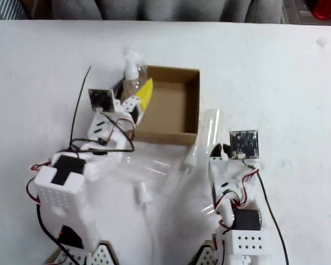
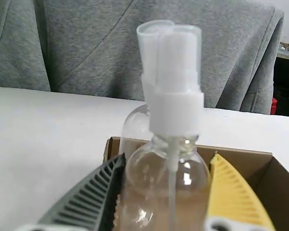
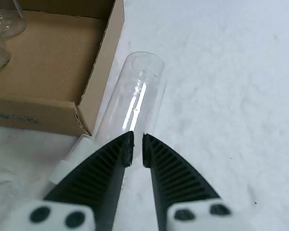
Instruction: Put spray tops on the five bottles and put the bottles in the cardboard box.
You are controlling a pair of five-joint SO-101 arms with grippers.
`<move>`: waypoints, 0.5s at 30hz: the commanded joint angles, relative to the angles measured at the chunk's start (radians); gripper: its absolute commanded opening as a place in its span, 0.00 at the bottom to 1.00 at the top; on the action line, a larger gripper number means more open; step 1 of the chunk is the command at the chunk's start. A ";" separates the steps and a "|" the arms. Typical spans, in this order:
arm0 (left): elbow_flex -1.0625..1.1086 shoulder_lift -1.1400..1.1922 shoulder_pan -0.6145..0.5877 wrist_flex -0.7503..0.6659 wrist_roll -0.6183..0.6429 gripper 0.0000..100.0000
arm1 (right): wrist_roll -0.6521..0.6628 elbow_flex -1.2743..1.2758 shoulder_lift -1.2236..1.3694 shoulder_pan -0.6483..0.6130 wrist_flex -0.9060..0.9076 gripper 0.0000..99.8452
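left gripper (image 2: 166,163) clamped on a capped bottle (image 2: 156,173) at the box (image 2: 243,161); right gripper (image 3: 136,147) narrow, holding nothing.

the grey and yellow fingers press the bottle's sides, with its white spray top (image 2: 171,82) upright above them, over the box wall on the left arm's side. a second bottle (image 2: 135,122) shows just behind it. the right gripper's black fingers, a thin gap between them, hang over a lying bottle (image 3: 137,91) on the table (image 3: 221,72), just beside the box's near corner. a loose top (image 1: 142,194) lies between the arms.
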 commanded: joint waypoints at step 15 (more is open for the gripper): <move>0.040 -0.051 0.001 -0.075 -0.037 0.05 | 0.017 0.014 -0.013 -0.004 0.005 0.01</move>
